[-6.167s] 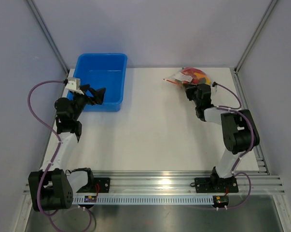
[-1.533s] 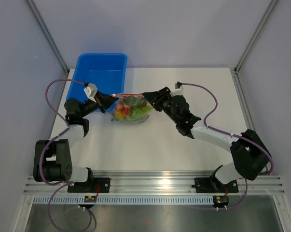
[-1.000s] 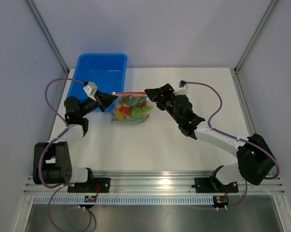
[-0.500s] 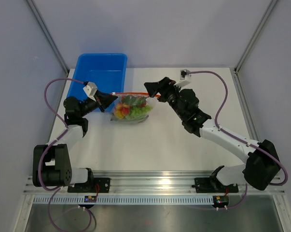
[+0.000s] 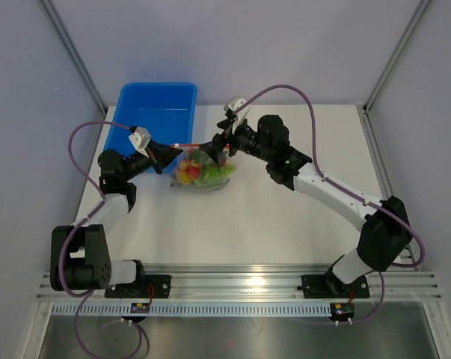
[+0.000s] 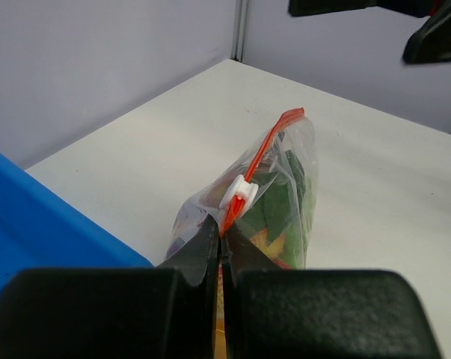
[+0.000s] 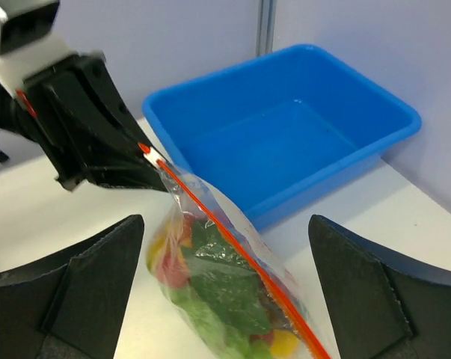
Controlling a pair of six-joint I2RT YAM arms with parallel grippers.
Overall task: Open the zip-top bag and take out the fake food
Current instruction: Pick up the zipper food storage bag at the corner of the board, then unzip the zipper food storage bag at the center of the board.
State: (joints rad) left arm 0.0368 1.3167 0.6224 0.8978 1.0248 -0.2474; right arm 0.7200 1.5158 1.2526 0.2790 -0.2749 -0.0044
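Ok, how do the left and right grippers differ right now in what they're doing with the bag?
The left gripper is shut, pinching the bag by its zip strip; the right gripper is wide open and grips nothing. The left gripper meets the bag at the end nearest the tub; the right gripper hangs above the bag, fingers spread either side of the strip. Both point at the bag.

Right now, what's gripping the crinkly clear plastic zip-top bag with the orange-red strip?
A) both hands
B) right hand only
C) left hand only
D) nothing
C: the left hand is shut on the orange-red strip of the zip-top bag; the right hand hangs open above, not touching.
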